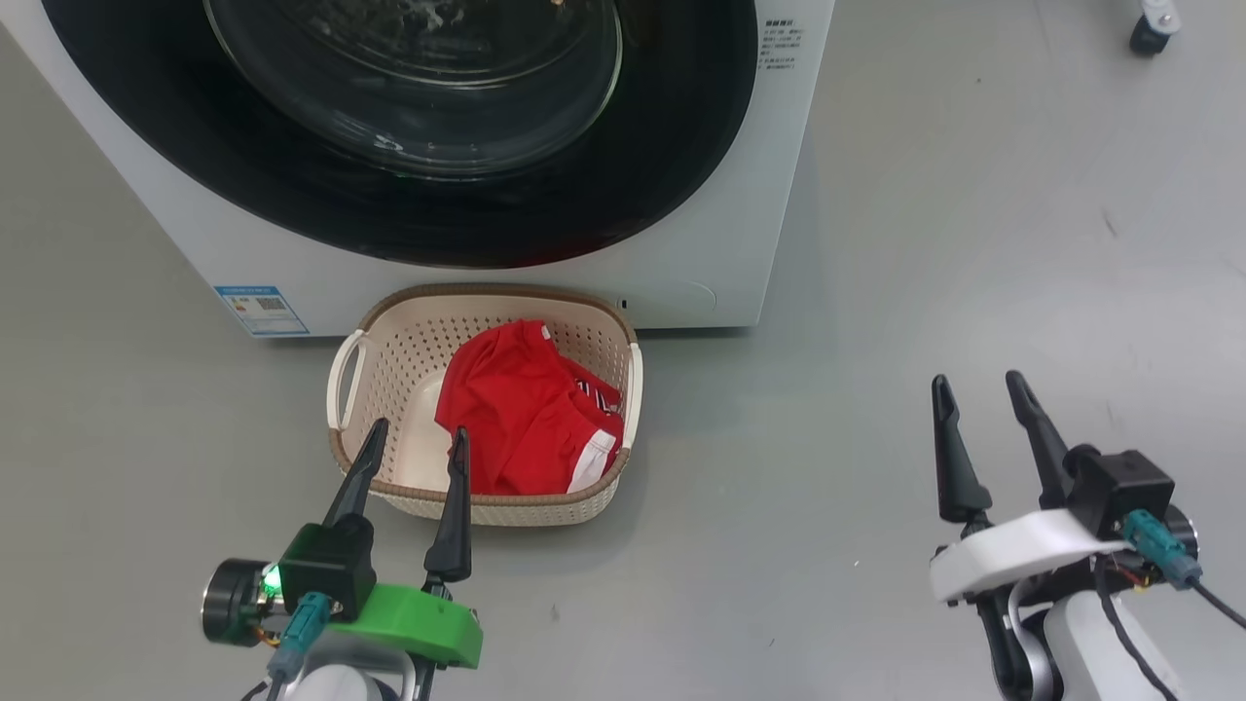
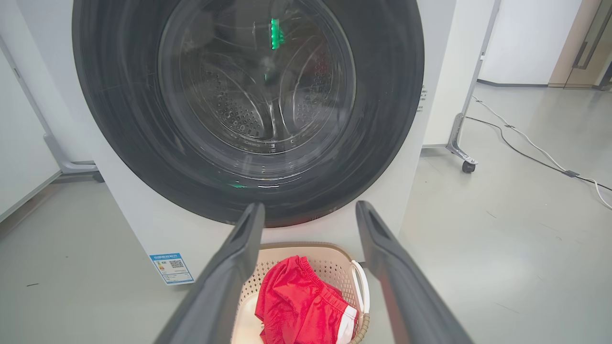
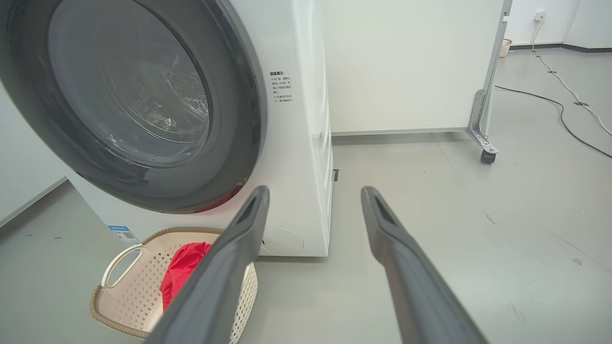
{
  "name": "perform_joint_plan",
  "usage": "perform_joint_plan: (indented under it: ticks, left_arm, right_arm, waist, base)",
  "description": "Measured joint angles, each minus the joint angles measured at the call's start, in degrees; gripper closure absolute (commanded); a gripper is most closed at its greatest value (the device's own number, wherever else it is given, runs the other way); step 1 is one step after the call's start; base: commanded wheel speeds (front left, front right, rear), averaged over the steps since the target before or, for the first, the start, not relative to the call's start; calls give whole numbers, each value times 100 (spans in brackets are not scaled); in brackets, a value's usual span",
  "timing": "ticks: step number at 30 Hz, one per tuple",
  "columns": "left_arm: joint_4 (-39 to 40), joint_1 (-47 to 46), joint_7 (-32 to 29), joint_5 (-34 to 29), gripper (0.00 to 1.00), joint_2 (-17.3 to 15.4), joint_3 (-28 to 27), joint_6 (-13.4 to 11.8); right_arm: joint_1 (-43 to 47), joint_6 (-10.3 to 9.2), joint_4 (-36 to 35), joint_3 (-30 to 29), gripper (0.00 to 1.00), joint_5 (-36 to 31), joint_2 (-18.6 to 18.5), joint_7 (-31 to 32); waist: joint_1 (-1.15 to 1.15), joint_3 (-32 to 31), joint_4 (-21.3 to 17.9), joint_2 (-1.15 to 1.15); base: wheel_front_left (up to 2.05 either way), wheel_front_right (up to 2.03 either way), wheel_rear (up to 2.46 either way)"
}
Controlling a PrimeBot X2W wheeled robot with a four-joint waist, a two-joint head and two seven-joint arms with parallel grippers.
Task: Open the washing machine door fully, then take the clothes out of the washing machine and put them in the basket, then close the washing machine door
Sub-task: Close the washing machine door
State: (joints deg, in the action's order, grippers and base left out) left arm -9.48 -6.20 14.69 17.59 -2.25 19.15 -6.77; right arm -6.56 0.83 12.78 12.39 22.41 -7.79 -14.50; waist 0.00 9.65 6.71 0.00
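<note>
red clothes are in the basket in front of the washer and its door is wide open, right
Not quite. The washing machine door is shut, flat against the front of the washing machine; the left wrist view shows it. The red clothes do lie in the basket in front of the machine.

You see the washing machine [image 1: 681,273] at the top of the view, its door [image 1: 487,224] lying against the white front. It looks shut, though the frame crops its upper part. Just in front of the machine, on the grey floor [image 1: 925,243], stands the basket [image 1: 409,304], with the red clothes [image 1: 516,409] heaped in its right half. Your left claw [image 1: 420,428] hovers at the basket's near rim, fingers spread with nothing between them. Your right claw [image 1: 976,378] is well apart to the right over the floor, likewise spread and empty. A blue label [image 1: 261,310] sits at the machine's lower left corner.
</note>
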Motion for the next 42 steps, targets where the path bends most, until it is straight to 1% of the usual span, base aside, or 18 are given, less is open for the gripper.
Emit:
perform_joint_plan:
  ticks: [2,6,7,9,11,15,16,17,27,30,42]
  left_arm:
    - [-31,51,0,5,0,-20,1,1]
    - [-105,174,0,8,0,-51,5,4]
    - [-114,199,0,10,0,-51,14,5]
    - [-132,231,0,62,0,-52,31,11]
    - [-145,277,0,64,0,-55,31,12]
    - [-160,392,0,100,0,-90,26,29]
    - [-164,396,-9,102,0,-90,41,35]
    - [-163,397,-9,102,0,-90,45,38]
    - [-156,415,-49,104,0,-102,63,59]
    - [-149,421,-49,104,0,-111,71,60]
    - [-129,453,-57,105,0,-136,82,60]
  right_arm:
    - [145,-42,-62,1,0,-44,41,0]
    - [398,-60,-153,-10,0,-96,57,0]
    - [464,-104,-181,-10,0,-111,60,0]
    - [591,-110,-236,-24,0,-140,76,0]
    - [697,-156,-279,-29,0,-148,98,0]
    - [855,-163,-398,-31,0,-190,159,0]
    - [925,-224,-476,-51,0,-191,160,0]
    - [966,-245,-515,-62,0,-193,162,0]
    - [1194,-252,-687,-80,0,-249,213,0]
    - [1238,-300,-740,-85,0,-278,229,0]
    - [1419,-309,-846,-120,0,-338,250,0]
  waist:
    - [0,-76,-23,0]
    - [0,-215,-70,0]
    - [0,-248,-81,0]
    - [0,-309,-99,0]
    - [0,-370,-114,0]
    - [0,-462,-160,0]
    - [0,-503,-171,0]
    - [0,-517,-174,0]
    - [0,-582,-172,0]
    - [0,-604,-175,0]
    - [0,-637,-199,0]
  base:
    - [0,0,0]
    - [0,0,0]
    - [0,0,0]
    - [0,0,0]
    - [0,0,0]
    - [0,0,0]
    - [0,0,0]
    - [0,0,0]
    - [0,0,0]
    - [0,0,0]
    - [0,0,0]
